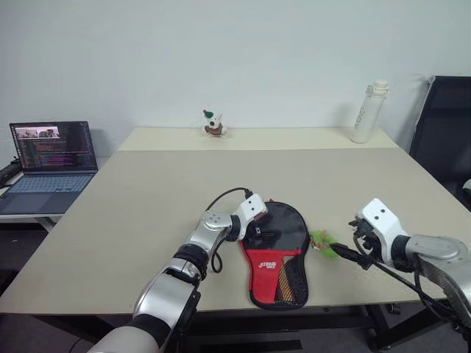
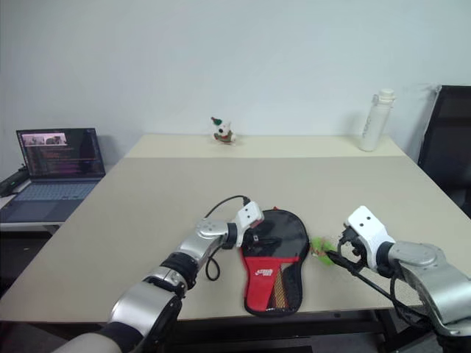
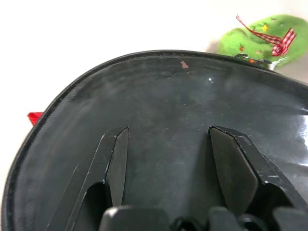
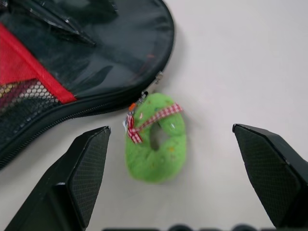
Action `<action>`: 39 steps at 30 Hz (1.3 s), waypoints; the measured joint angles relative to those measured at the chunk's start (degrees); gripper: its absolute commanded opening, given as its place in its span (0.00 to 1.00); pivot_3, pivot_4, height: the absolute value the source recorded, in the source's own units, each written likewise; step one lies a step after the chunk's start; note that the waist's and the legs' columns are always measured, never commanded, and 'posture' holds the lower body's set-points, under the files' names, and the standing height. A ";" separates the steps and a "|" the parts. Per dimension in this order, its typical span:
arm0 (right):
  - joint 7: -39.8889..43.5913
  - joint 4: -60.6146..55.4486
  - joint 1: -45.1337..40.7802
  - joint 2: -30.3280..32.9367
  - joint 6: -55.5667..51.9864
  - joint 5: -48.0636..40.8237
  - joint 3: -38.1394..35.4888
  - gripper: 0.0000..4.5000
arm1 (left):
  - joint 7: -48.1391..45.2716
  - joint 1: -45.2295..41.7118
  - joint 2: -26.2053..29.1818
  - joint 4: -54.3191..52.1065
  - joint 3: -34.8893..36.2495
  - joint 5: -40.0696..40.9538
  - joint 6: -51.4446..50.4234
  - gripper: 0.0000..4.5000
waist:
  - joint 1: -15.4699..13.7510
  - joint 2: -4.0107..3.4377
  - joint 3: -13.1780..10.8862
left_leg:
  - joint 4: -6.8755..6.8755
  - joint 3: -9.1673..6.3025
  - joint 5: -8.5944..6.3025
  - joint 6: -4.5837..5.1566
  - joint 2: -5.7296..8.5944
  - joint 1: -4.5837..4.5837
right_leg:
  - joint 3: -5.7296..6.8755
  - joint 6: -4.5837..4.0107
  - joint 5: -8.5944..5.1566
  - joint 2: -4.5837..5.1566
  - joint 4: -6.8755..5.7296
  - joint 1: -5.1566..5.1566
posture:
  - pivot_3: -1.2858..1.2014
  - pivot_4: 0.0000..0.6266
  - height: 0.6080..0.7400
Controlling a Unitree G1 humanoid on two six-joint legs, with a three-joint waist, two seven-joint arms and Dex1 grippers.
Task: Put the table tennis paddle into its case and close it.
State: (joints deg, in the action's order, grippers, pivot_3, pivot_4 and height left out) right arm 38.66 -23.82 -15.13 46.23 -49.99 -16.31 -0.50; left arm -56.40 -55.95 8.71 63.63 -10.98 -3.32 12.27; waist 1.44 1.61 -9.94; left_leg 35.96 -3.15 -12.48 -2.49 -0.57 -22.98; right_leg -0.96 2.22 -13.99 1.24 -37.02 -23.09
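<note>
Mostly done, I judge: paddle isn't visible, presumably inside the case [image 1: 274, 250], which lies zipped near the tabletop [image 1: 147, 198] front edge. Left end effector [image 3: 168, 159] rests parted on it, gripping nothing. Right end effector [image 4: 178, 163] wide open around the green charm [image 4: 155, 142]. Room either side.

The case [image 4: 86, 62] fills the upper left of the frame, lying on a pale table [image 4: 240, 62]: black fabric, a red panel and dark mesh at the left edge, its zipper edge running along the lower rim. A green ring-shaped charm [image 4: 156, 147] with a red-and-white checked ribbon sits at centre, tied to the zipper end. The right gripper [image 4: 171, 185] stands wide apart around the charm, touching nothing; one finger [image 4: 79, 185] rises at lower left, the other at lower right
</note>
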 measured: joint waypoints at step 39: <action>5.50 -11.92 9.82 5.37 -5.70 -1.47 6.06 0.00 | -6.32 0.66 -0.46 -1.23 0.09 0.48 -1.95 0.64 | -0.12 0.00 -0.01 | 0.07 -0.02 -0.01 0.00 -0.01 0.01 | -0.01 0.01 0.01 -0.02 -0.06 0.02 | 0.52 0.24 1.00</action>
State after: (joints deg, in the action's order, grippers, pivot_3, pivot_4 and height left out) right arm 44.16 -35.74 -5.31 51.60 -55.68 -17.78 5.56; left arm -62.72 -55.29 8.26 62.40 -10.89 -2.84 10.31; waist 1.32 1.62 -9.96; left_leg 36.03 -3.17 -12.49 -2.49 -0.59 -22.97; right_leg -0.96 2.22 -13.98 1.22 -37.08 -23.08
